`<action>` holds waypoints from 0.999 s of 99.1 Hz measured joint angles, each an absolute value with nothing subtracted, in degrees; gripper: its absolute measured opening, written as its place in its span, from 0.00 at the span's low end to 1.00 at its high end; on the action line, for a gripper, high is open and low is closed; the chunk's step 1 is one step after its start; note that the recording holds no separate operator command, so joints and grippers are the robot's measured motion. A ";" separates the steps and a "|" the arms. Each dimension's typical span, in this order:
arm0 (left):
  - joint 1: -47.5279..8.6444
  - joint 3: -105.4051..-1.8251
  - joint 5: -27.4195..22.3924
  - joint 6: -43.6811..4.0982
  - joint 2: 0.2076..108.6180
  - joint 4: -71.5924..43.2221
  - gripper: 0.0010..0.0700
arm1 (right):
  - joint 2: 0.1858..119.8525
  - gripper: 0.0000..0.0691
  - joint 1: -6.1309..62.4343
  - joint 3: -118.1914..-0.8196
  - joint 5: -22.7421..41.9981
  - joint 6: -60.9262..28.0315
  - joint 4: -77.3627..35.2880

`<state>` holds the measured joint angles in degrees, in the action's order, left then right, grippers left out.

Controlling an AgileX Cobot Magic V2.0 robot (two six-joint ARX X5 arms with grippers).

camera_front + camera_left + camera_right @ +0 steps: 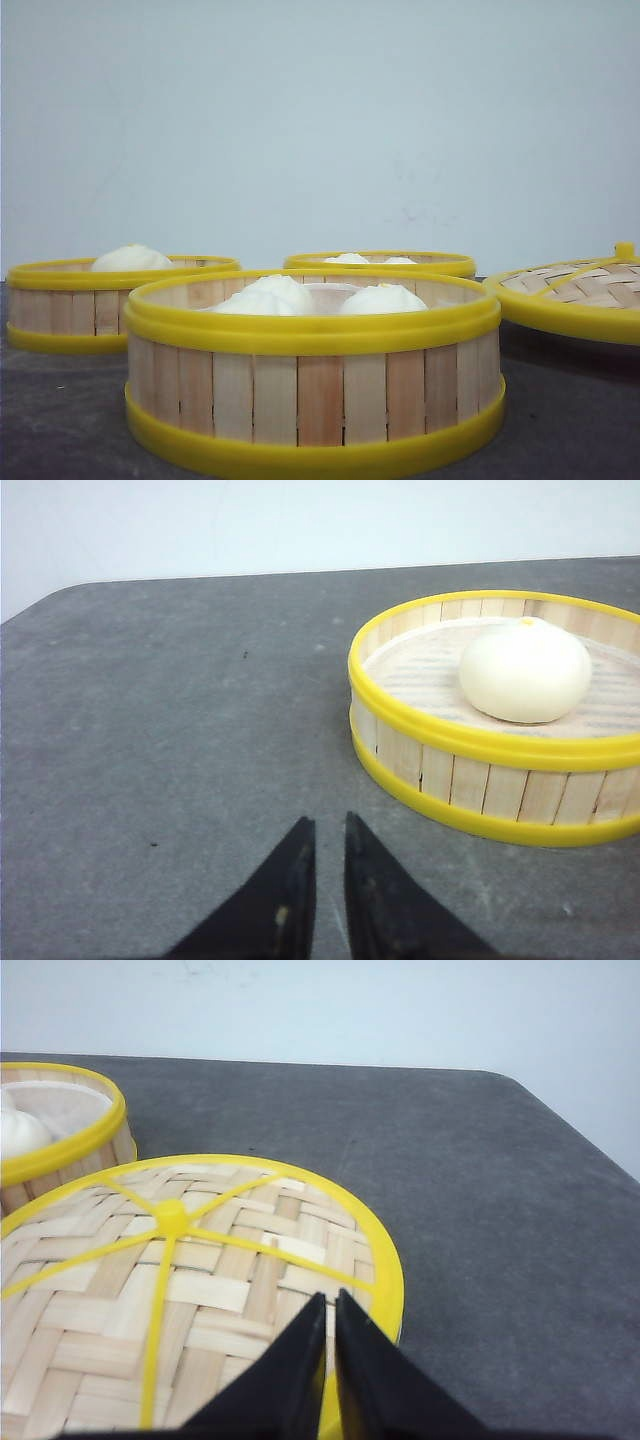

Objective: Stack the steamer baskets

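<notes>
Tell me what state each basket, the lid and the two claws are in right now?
Near basket: unstacked, open, three buns inside.
Left basket: unstacked, open, one bun.
Far basket: unstacked, open, buns showing.
Lid: off, on no basket.
Left gripper: nearly closed, empty.
Right gripper: nearly closed, empty, over the lid's edge.

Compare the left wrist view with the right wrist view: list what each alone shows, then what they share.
Left wrist only: the left gripper, nearly closed and empty, and a basket holding one bun.
Right wrist only: the right gripper, nearly closed, over the woven lid, and part of another basket.
Both: the grey table and pale wall.
</notes>
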<state>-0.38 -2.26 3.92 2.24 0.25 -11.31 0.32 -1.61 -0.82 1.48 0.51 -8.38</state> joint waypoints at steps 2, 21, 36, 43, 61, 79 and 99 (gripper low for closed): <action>-0.40 -2.24 3.92 1.83 0.25 -11.29 0.02 | 0.32 0.01 -1.61 -0.82 1.48 0.51 -8.29; -0.38 -2.07 3.95 -5.65 0.25 -10.79 0.02 | 0.32 0.01 -1.61 -0.82 1.48 0.51 -7.03; -0.38 -2.07 3.95 -7.75 0.25 -10.76 0.02 | 0.32 0.01 -1.61 -0.82 0.08 3.68 -7.05; -0.40 -2.07 3.95 -8.19 0.25 -10.79 0.02 | 0.32 0.01 -1.61 -0.82 -1.87 7.66 -7.05; -0.40 -2.07 2.96 -8.47 0.25 -10.83 0.02 | 0.32 0.01 -1.61 -0.82 -3.01 13.32 -7.05; -0.40 -2.07 2.92 -10.61 0.25 -10.83 0.02 | 0.32 0.01 -1.61 -0.82 -3.01 17.12 -7.01; -0.40 -2.07 2.92 -12.45 0.25 -10.83 0.02 | 0.32 0.01 -1.61 -0.82 -3.07 20.27 -7.03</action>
